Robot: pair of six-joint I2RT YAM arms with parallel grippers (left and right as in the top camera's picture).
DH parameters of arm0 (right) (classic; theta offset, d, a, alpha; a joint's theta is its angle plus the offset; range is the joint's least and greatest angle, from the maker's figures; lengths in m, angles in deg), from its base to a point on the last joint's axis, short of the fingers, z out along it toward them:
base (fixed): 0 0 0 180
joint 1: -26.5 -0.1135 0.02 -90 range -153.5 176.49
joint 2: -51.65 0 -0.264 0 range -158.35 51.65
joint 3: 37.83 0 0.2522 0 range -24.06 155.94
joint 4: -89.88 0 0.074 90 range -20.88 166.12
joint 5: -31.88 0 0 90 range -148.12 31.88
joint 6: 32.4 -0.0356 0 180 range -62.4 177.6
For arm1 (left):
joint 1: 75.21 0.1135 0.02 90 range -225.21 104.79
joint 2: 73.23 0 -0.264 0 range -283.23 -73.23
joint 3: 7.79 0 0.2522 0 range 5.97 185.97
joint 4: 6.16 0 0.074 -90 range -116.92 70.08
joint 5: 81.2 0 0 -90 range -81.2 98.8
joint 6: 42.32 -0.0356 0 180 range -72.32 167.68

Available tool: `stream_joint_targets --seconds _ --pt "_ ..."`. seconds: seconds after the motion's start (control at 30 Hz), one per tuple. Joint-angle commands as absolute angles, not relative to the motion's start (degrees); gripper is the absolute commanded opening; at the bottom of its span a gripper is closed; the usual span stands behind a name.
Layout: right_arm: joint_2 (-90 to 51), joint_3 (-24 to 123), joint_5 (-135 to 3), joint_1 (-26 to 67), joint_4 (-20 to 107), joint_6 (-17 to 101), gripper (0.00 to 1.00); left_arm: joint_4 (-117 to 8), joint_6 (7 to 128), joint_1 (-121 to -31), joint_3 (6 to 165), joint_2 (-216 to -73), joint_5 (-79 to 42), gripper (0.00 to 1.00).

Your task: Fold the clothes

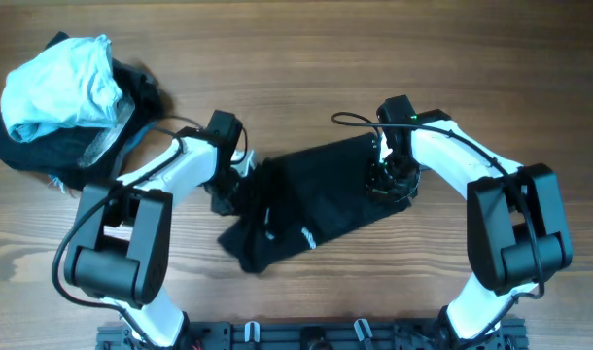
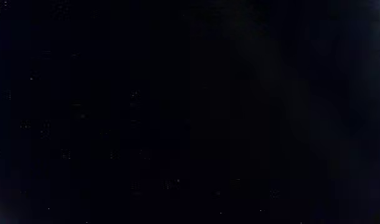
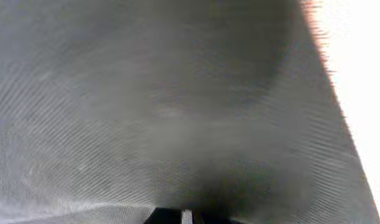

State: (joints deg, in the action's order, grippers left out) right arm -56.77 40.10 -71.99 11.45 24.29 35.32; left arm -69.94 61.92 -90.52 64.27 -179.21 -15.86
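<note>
The wooden surface [image 1: 306,58], pale brown with a long straight grain, carries everything. The shirt [image 1: 316,199] lies at its middle, a limp black band of soft cloth slanting from the near-left up toward the far-right. Its right end is fairly flat, while its left end is bunched into rumpled folds, so the folding looks only partly done. A pile sits in the far left corner, well apart from the shirt, probably set aside. It is a pale blue garment [image 1: 58,87] crumpled over a dark garment [image 1: 44,156] with grey trim. The right hand [image 1: 389,180] is pressed down onto the shirt's right end. Its own camera shows only fine woven cloth close up, with a bright strip of surface at the right, and its jaws are closed, apparently on a pinch of that cloth. The left hand [image 1: 228,194] meets the shirt's bunched left edge. Its camera sees nothing but black, likely fabric against the lens, and its jaws are likewise closed, by my reading gripping that edge. Holding both ends would let the arms lift or stretch the cloth flat for a fold. Small white marks [image 1: 307,236] show near the shirt's near edge, perhaps a label.
</note>
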Motion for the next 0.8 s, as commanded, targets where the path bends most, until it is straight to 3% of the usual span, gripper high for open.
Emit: stream_joint_targets --seconds 0.0,0.17,0.5,0.57,0.67,0.73,0.77 --pt "-59.7 40.1 -70.6 11.3 23.5 35.8 0.06 -83.3 61.8 -85.5 71.9 -178.6 -6.2 0.04" --pt "-58.5 43.2 -70.7 11.7 22.8 36.6 0.07 -96.6 61.8 -84.9 92.4 -177.3 -10.9 0.04" --pt "-58.4 43.6 -77.3 15.8 22.7 37.5 0.11 -86.5 65.6 -103.3 96.9 -181.8 -7.0 0.05" --pt "-58.4 43.6 -78.9 16.5 22.7 38.1 0.14 -86.2 67.6 -105.6 96.9 -183.8 -7.1 0.08" --pt "-58.4 43.6 -79.2 17.8 22.7 37.7 0.19 -84.1 67.9 -109.3 96.9 -186.6 -9.4 0.26" --pt "-58.4 43.6 -79.2 18.9 22.7 37.1 0.3 -80.1 67.9 -111.7 96.9 -187.6 -11.4 0.31" --pt "-58.3 43.6 -79.2 19.9 22.6 36.5 0.35 -77.0 67.9 -113.0 96.9 -187.7 -11.5 0.4"
